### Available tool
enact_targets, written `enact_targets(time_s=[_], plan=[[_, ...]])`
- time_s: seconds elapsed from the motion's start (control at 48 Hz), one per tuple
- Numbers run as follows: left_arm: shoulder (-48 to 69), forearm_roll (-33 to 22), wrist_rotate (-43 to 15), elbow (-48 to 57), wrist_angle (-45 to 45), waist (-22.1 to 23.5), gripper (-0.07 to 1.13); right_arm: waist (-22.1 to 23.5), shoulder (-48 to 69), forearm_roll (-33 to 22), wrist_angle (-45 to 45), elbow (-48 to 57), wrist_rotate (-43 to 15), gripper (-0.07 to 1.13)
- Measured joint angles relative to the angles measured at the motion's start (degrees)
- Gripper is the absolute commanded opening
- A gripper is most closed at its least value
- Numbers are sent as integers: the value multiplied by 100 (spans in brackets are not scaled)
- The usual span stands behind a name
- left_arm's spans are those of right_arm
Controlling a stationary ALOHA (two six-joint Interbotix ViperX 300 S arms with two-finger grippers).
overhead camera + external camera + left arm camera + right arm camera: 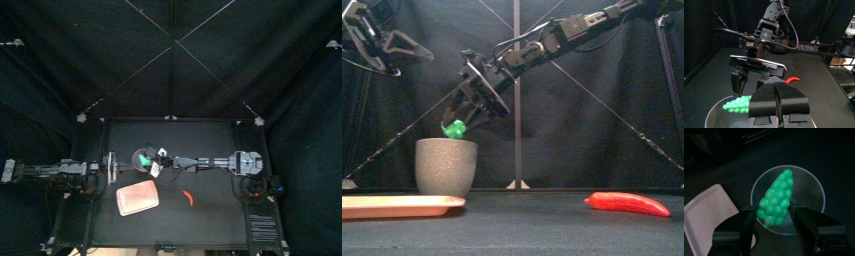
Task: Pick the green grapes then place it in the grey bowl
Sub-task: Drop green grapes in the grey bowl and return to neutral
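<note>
The right gripper (pixel 777 211) closed tight on the green grapes (pixel 777 198), bunch hanging just above the mouth of the tall grey speckled cup (pixel 446 166), pink tray (pixel 396 206) beside the cup, red toy chili (pixel 627 204) well apart, left gripper (pixel 779 100) resting at the left, jaws closed, holding nothing

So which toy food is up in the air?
The green grapes, pinched in the right tool over the grey cup. The red pepper lies flat on the table.

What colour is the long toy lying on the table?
Red. The long toy shows best in the front view, right of the grey cup.
</note>
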State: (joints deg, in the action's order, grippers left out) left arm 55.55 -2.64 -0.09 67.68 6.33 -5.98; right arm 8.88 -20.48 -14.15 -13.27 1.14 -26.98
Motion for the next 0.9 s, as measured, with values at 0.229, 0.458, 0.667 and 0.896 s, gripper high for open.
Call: enact_targets(time_s=[0.229,0.458,0.667,0.896], plan=[[0,0,9,9,0,0,13,79,-35,0,-9,-26,0,91],[0,9,18,9,0,9,13,88,-35,0,-53,-53,-44,95],[9,-9,9,9,9,9,13,79,26,-62,-132,-26,-18,95],[0,-9,9,0,9,9,13,-62,1020,-413,0,791,-35,95]])
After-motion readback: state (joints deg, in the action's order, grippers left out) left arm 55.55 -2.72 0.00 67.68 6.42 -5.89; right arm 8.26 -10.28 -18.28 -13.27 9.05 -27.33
